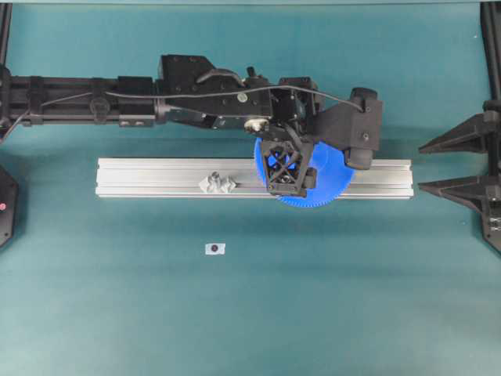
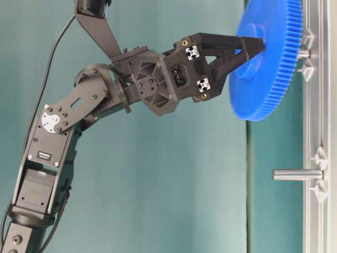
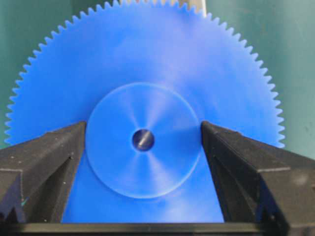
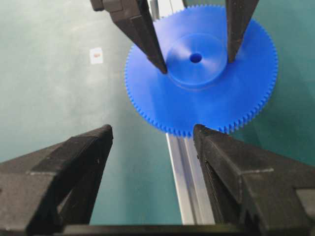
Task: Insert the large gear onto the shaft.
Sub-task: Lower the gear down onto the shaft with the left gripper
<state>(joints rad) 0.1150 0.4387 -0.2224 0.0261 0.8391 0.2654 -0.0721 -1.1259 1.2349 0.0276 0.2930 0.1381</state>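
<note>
Tilted and raised over the right part of the aluminium rail (image 1: pixel 156 178), the large gear (image 1: pixel 333 184) sits with its raised hub (image 3: pixel 142 140) between the two fingers (image 3: pixel 44 167) of the left gripper (image 1: pixel 288 176). The fingers stand wide, one at each side of the hub and right against its edge; whether they press it cannot be told. In the table-level view a short grey pin, the shaft (image 2: pixel 303 54), shows between the gear and the rail. A second upright pin (image 1: pixel 217 183) on a clear winged base stands further left on the rail. The right gripper (image 4: pixel 152 135) hangs open and empty, well apart at the right. A small tag (image 1: pixel 214 248) lies on the teal table (image 1: pixel 352 313), nearer than the rail.
</note>
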